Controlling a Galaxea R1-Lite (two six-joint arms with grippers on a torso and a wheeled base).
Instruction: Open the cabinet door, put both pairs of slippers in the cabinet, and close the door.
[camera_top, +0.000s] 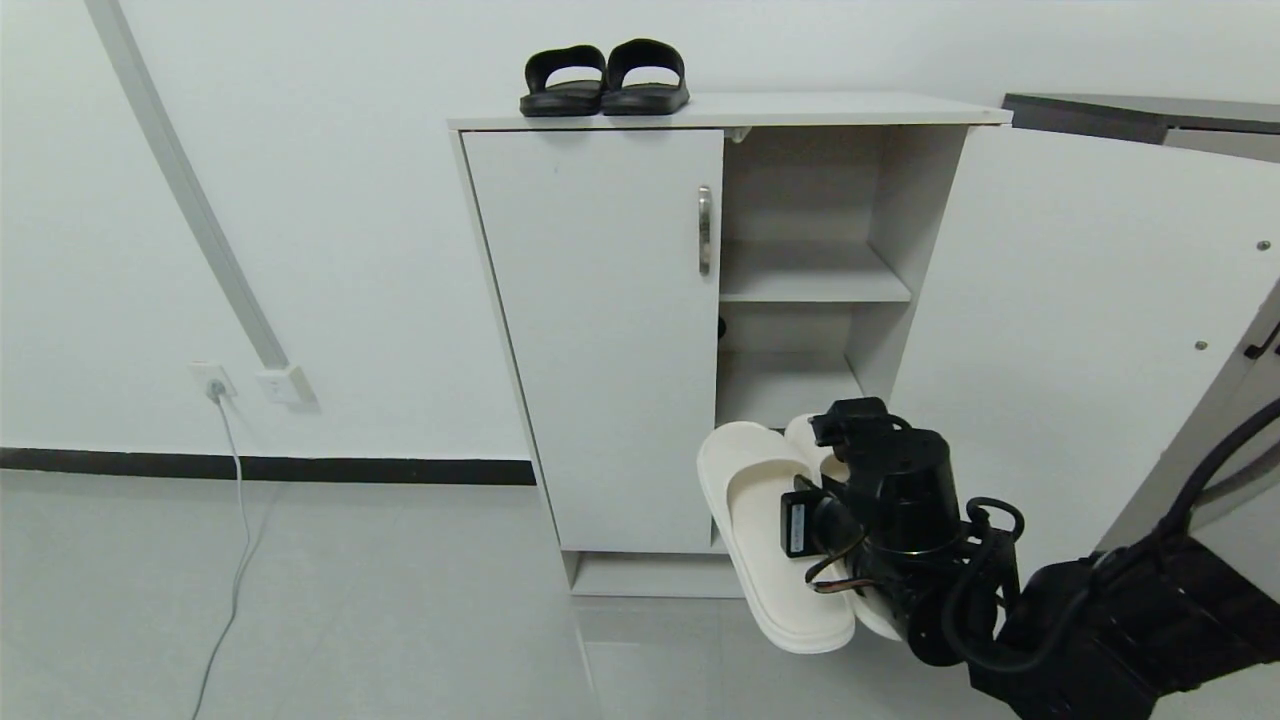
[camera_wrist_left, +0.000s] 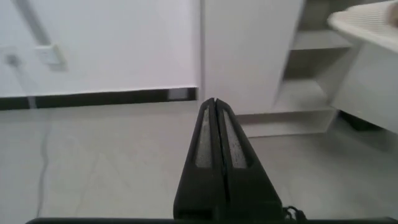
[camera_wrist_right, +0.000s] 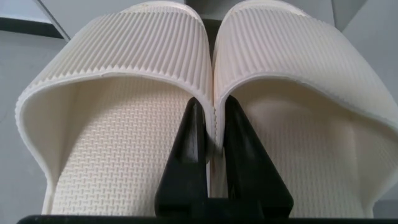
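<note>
Head view is showing two pairs of slippers, four in all. The black pair (camera_top: 604, 80) is sitting side by side on top of the cabinet (camera_top: 800, 108). The white pair (camera_top: 770, 530) is hanging in the air in front of the cabinet's lower open part.

The cabinet is standing with two doors. The left door (camera_top: 590, 340), with its one metal handle (camera_top: 704, 230), is sitting closed, and the right door (camera_top: 1060, 330) is standing wide open, baring two shelves (camera_top: 810, 285).

It is standing on a grey tiled floor (camera_top: 380, 620) against a white wall (camera_top: 330, 200) with a dark skirting (camera_top: 260, 467). One cable (camera_top: 238, 540) is trailing down from a socket (camera_top: 212, 381).

The white pair's long axis is running steeply, with the toes pointing up toward the opening and the heels hanging low.

The right gripper (camera_wrist_right: 210, 109) is pinching the white pair's two touching inner edges, one finger inside each slipper. The left gripper (camera_wrist_left: 214, 106) is hanging over bare floor with its fingers pressed together.
</note>
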